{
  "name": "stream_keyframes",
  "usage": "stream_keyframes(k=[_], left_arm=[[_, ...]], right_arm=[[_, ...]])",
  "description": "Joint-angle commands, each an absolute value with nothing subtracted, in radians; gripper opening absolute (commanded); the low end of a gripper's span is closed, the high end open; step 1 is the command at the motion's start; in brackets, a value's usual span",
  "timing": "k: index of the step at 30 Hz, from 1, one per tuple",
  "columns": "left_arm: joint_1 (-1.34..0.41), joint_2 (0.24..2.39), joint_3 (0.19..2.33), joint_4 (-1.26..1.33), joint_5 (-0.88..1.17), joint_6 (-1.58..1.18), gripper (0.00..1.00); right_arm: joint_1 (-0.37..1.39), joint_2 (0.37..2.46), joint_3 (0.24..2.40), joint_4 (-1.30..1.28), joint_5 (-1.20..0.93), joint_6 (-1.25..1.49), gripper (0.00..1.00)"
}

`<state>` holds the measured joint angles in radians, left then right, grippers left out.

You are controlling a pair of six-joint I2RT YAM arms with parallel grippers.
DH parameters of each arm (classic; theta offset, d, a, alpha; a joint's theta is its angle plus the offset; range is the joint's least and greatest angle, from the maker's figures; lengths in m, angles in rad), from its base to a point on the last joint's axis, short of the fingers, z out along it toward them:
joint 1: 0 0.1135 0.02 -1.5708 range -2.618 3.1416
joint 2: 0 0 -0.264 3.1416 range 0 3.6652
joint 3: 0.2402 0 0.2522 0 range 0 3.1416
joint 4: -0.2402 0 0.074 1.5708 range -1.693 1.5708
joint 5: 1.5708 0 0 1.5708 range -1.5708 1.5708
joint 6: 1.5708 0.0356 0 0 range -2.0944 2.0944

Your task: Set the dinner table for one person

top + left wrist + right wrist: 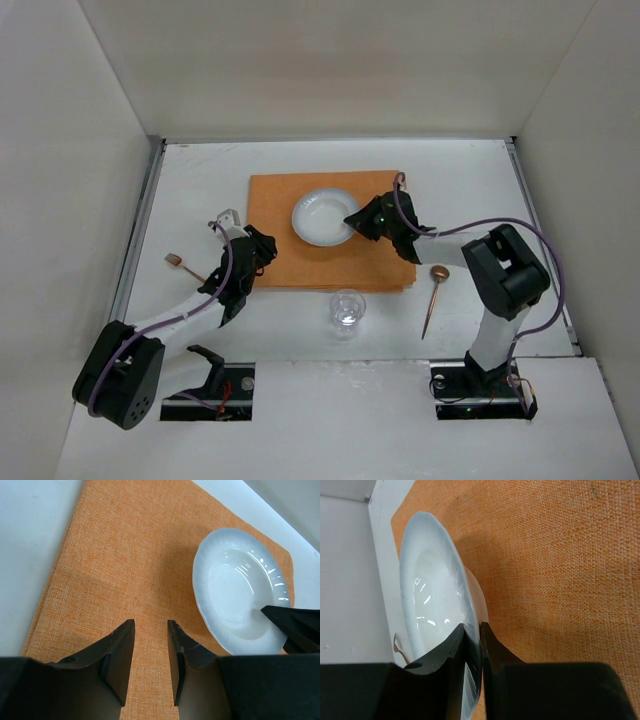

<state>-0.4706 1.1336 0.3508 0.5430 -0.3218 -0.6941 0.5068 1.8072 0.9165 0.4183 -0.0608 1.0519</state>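
The white dinner table (470, 180) carries an orange cloth mat (300, 262) at its middle. A white plate (322, 217) is held tilted above the mat's far part. My right gripper (358, 220) is shut on the plate's right rim; in the right wrist view its fingertips (472, 626) pinch the rim of the plate (435, 590) over the mat (560, 555). My left gripper (262, 240) is open and empty above the mat's left part. In the left wrist view its jaws (151, 622) stand apart over the mat (125, 555), with the plate (240, 590) to the right.
A clear glass (347, 308) stands just in front of the mat. A copper spoon (434, 295) lies right of the mat. Another copper utensil (183, 265) lies left of my left arm, and a small silver piece (226, 217) lies near the mat's left edge.
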Motion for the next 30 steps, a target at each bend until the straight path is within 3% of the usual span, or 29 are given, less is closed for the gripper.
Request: stream_keyframes(k=[1, 6, 10, 12, 18, 26, 28, 30], left_arm=[[-0.466, 1.138, 0.347, 0.595, -0.327, -0.704, 0.3], [-0.461, 1.154, 0.347, 0.601, -0.324, -0.707, 0.3], [-0.467, 1.146, 0.347, 0.603, -0.331, -0.703, 0.3], [-0.459, 1.149, 0.345, 0.603, -0.324, -0.707, 0.3], [-0.458, 1.129, 0.339, 0.603, -0.327, -0.709, 0.31], [-0.467, 1.132, 0.342, 0.6, -0.324, -0.709, 0.31], [-0.478, 1.132, 0.345, 0.603, -0.331, -0.704, 0.31], [-0.484, 1.15, 0.35, 0.604, -0.333, -0.706, 0.31]], right_arm=[[0.519, 1.83, 0.98, 0.528, -0.109, 1.117, 0.19], [0.519, 1.852, 0.965, 0.523, -0.107, 1.138, 0.28], [0.519, 1.827, 0.917, 0.52, -0.083, 1.146, 0.5], [0.519, 1.807, 0.901, 0.502, -0.08, 1.134, 0.56], [0.519, 1.686, 0.796, 0.463, -0.037, 1.088, 0.65], [0.531, 1.478, 0.657, 0.371, -0.026, 1.02, 0.63], [0.553, 1.392, 0.629, 0.329, -0.012, 0.979, 0.54], [0.588, 1.294, 0.62, 0.249, 0.008, 0.927, 0.32]])
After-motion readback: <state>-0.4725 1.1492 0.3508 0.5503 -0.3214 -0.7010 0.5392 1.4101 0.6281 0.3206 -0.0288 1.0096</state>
